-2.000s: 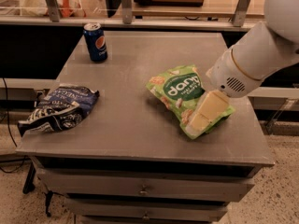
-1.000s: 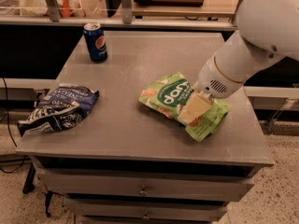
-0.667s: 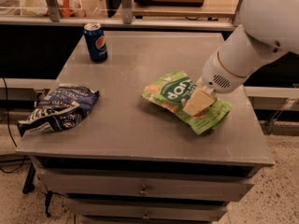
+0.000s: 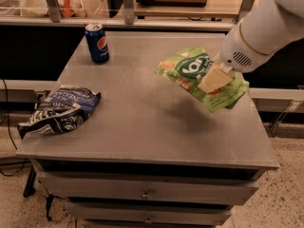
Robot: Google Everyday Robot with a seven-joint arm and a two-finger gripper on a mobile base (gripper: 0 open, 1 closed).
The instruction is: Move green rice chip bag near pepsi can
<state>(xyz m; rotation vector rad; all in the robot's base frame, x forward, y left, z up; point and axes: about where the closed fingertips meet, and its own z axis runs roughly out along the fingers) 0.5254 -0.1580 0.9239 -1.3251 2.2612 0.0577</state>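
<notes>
While the green rice chip bag (image 4: 187, 69) hangs clear of the counter (image 4: 137, 118) over its right half, close to the right edge, you can see the gripper (image 4: 214, 79) clamped on it. One cream, wedge-shaped finger (image 4: 211, 82) lies flat across the pouch's front. The pouch is glossy and bright green, creased and puckered where it is pinched. It sits tilted, with its dark green badge and white lettering turned toward the left and its crumpled end drooping toward the right edge. A soft shadow (image 4: 187, 115) lies on the surface under it. The white, smooth, rounded arm (image 4: 259, 34) reaches in from beyond the back right corner, with a small grille of holes near the wrist. The counter top is dull grey metal, faintly scuffed, with a thin square lip. The pepsi can (image 4: 97, 42) stands upright near the back left corner, a small blue cylinder with a silver top, well apart from the green pouch. A dark blue and white chip bag (image 4: 59, 110) lies rumpled and flattened at the left edge toward the front left corner, one end poking past the rim. Bare metal lies between the pouch and the can, and nothing stands between them. Below the front edge, you have two grey drawers (image 4: 142, 189), each with a small round knob (image 4: 145, 193).
</notes>
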